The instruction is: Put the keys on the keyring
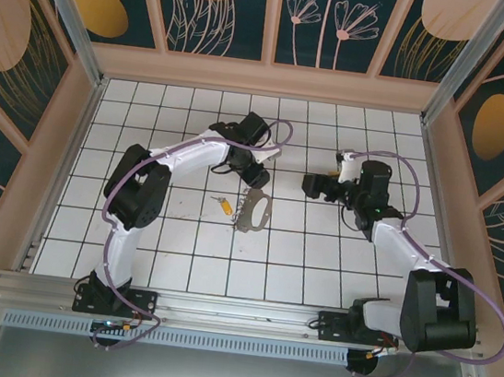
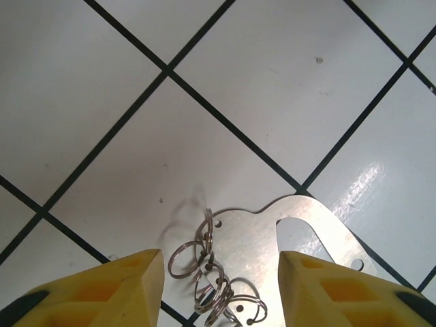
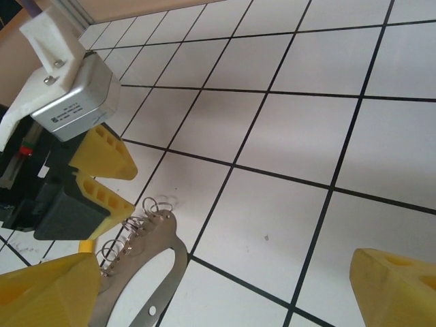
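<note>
1. Keyring (image 1: 254, 213): laid flat on the tiled table (image 1: 317, 262), near its centre.
2. Keys (image 1: 224, 205): yellow-headed, laid just left of the keyring, apart from it.
3. Left gripper (image 2: 221, 276): jaws held apart, positioned over the keyring's row of small rings.
4. Right gripper (image 3: 225, 272): jaws spread wide, positioned right of the keyring.

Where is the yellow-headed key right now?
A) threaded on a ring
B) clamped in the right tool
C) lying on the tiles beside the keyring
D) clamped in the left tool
C: the top view shows the key lying loose on the tiles beside the keyring.
</note>
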Controlling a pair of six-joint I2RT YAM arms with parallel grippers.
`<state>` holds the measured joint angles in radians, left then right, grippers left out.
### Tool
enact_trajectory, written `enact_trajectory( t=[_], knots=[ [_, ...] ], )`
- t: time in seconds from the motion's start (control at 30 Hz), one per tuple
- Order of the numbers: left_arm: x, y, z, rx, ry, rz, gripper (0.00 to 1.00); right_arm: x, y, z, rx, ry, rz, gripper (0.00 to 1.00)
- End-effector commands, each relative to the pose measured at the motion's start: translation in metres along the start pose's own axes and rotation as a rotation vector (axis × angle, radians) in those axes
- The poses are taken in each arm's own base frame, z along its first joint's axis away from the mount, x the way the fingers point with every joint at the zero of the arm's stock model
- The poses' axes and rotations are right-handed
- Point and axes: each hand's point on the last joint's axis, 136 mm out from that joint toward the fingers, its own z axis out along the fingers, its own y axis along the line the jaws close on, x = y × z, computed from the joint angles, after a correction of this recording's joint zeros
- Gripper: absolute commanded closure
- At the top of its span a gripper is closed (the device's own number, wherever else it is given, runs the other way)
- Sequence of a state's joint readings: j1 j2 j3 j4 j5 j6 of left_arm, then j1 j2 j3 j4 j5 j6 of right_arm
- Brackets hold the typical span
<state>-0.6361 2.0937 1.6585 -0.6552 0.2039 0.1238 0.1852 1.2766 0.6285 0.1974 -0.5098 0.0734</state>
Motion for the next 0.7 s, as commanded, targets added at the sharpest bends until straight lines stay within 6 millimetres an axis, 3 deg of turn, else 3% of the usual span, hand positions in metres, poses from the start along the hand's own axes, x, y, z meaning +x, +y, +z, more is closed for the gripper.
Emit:
enact_trajectory(
  t=[0.0, 0.33, 0.67],
  knots=[
    [0.008, -0.005, 0.01, -0.001, 0.069, 0.028, 0.55, -0.011, 0.003, -0.004, -0.025, -0.052, -0.008, 0.05],
    [0.007, 0.003, 0.032, -0.049, 0.119, 0.03, 0.62, -0.014, -0.006, -0.013, -0.015, -0.069, -0.005, 0.04],
    [0.01, 0.008, 0.041, -0.076, 0.148, 0.026, 0.73, -0.018, -0.007, -0.017, -0.023, -0.087, -0.007, 0.04]
  ],
)
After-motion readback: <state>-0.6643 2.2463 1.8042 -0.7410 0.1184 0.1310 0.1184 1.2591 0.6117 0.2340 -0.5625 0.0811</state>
